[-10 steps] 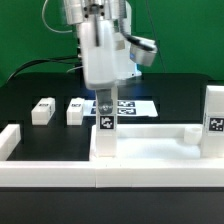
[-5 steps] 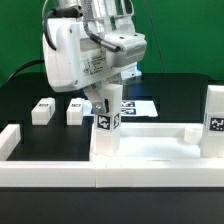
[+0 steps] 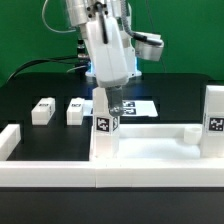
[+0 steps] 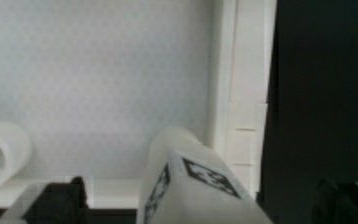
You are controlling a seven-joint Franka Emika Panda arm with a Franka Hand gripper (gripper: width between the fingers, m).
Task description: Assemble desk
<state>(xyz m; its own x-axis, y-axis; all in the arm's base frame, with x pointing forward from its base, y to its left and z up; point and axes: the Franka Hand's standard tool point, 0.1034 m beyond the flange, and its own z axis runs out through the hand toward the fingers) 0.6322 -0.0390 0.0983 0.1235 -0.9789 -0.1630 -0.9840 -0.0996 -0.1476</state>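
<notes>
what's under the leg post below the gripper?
The desk panel; the leg post stands upright on it near its edge. The joint underneath is covered by the post itself.

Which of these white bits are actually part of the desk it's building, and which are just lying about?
Part of the job:
the desk panel; the leg post inside the open claw; the upright leg post at the exterior view's right; two lying leg posts.

Just lying about:
the long white rail; the marker board.
</notes>
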